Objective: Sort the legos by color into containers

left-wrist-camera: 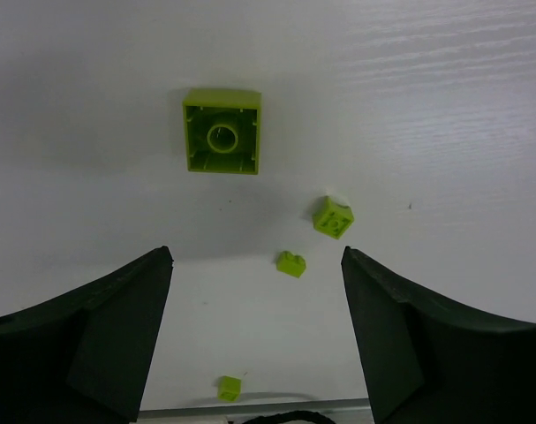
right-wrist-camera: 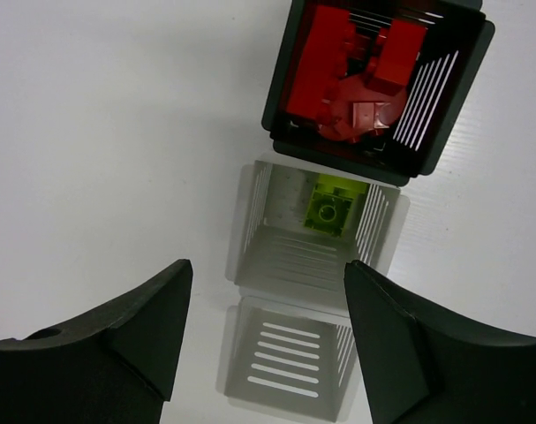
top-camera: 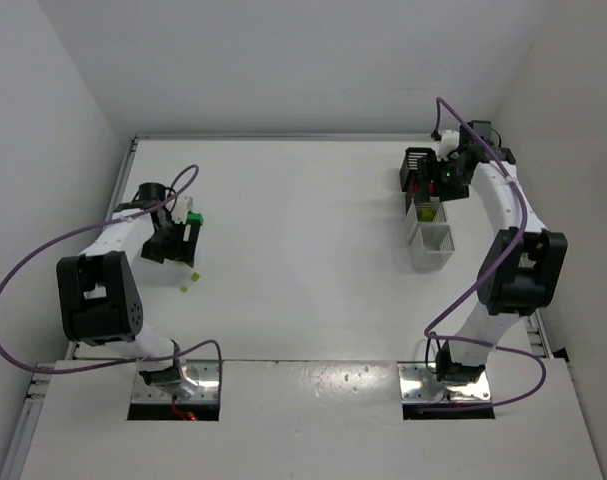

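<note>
Left gripper (left-wrist-camera: 254,340): jaws are being held wide open, nothing is being gripped. Both dark fingers (left-wrist-camera: 82,340) are being kept above the white table (left-wrist-camera: 444,106), clear of the bricks.

Lime-yellow plastic legos are being seen loose on the table in the left wrist view:
- a large square lime brick (left-wrist-camera: 222,132), lying hollow side up, ahead of the fingers
- a small lime brick (left-wrist-camera: 333,216), right of and nearer than the large one
- a smaller lime brick (left-wrist-camera: 291,263), just beside that one, in line with the gap between the fingers
- a tiny lime brick (left-wrist-camera: 230,387), low between the fingers, near the table edge

Right gripper (right-wrist-camera: 268,340): jaws are being held partly open, nothing is being gripped. It is being hovered over the row of slatted square containers.

Right wrist view:
- a black slatted bin (right-wrist-camera: 466,97) is being filled with red bricks (right-wrist-camera: 365,79), piled loosely
- a white slatted bin (right-wrist-camera: 250,221), touching the black one, is being occupied by one lime brick (right-wrist-camera: 329,208), at its far side
- a second white slatted bin (right-wrist-camera: 290,362), next in the row, sits between the fingers

In the top view the bins are being shown at the table's far right; the left gripper (top-camera: 188,238) is at the far left, well apart.
</note>
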Tool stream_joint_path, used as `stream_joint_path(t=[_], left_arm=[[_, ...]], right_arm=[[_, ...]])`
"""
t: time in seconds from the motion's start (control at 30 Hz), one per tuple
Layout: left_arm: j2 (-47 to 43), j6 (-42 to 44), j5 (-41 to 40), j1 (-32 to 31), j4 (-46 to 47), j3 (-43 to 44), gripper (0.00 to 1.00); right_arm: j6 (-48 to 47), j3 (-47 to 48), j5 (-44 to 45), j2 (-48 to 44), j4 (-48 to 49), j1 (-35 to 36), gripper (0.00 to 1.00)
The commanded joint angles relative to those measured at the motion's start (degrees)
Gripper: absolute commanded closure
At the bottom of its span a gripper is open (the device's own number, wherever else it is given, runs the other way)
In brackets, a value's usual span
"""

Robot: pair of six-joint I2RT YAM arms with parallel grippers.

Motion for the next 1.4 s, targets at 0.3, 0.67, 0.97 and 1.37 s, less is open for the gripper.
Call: stream_joint_path(t=[0.3, 0.67, 0.97, 1.37], left_arm=[[8.9, 0.0, -2.0, 1.0, 7.1, 1.8, 0.28], [14.8, -1.2, -1.4, 1.0, 9.4, 4.8, 0.5], [4.1, 5.9, 29.8, 1.5, 7.5, 5.3, 0.76], [4.7, 22.5, 72.6, -10.0, -14.7, 16.7, 0.7]], right_arm=[[0.1, -1.7, -7.1, -6.3, 0.0, 0.8, 0.3], [-1.8, -2.7, -15.7, -7.4, -1.2, 0.8, 0.3], [-3.5, -3.4, -35.7, -6.9, -4.7, 4.6, 0.31], [-6.3, 9.0, -49.1, 2.3, -3.7, 19.7, 0.36]])
